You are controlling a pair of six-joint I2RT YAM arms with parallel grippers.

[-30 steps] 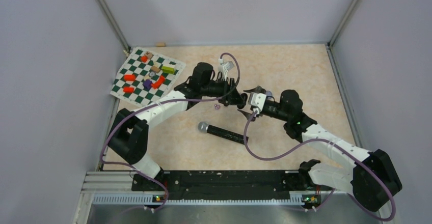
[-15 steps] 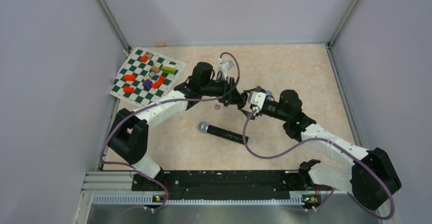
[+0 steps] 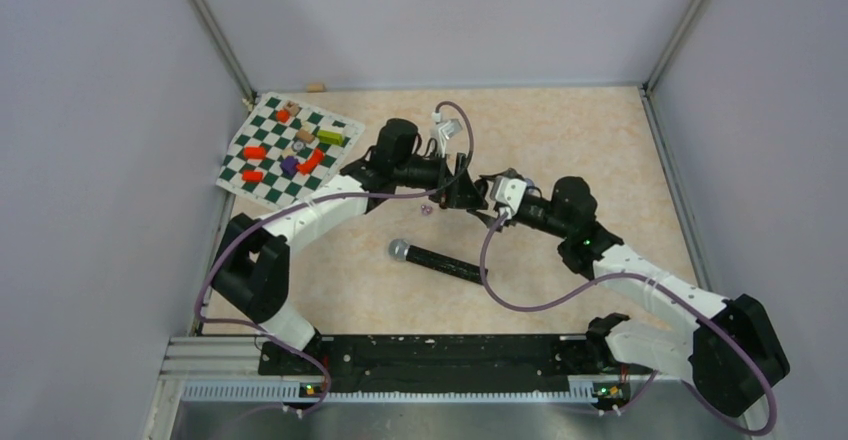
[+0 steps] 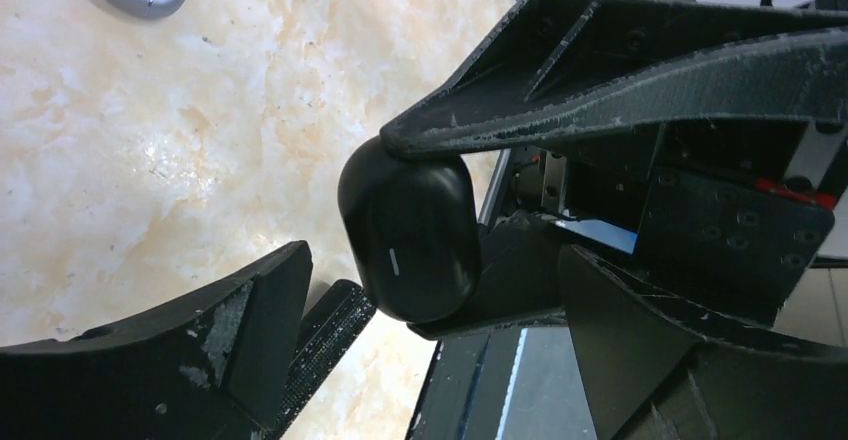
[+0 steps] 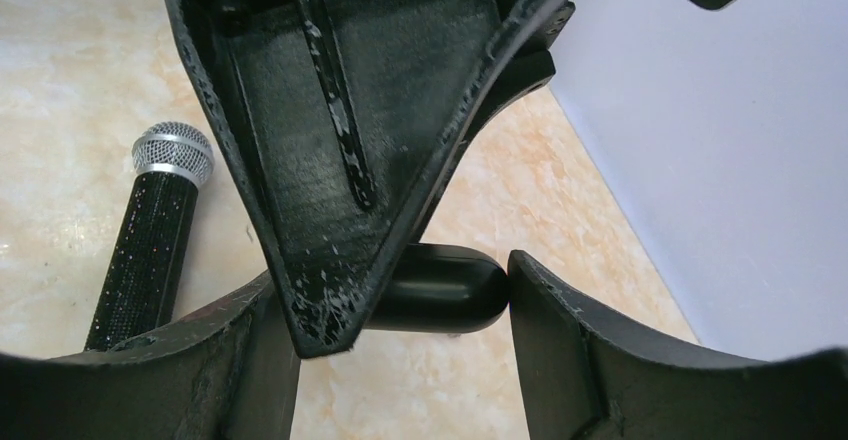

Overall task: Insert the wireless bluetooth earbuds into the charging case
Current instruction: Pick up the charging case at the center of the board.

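Beige tabletop (image 3: 600, 140); left end effector (image 4: 345, 205) apart at charging case (image 4: 410, 240); right end effector (image 5: 392, 280) grip unclear.

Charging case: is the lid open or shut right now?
Shut, as far as shows: in the left wrist view the charging case is one smooth, rounded black capsule, with no lifted lid or open cavity visible.

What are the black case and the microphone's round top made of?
The black case looks like smooth, slightly shiny plastic: soft highlights on its rounded shell. The microphone's round top seems to be silvery metal mesh: a fine woven grid shows.
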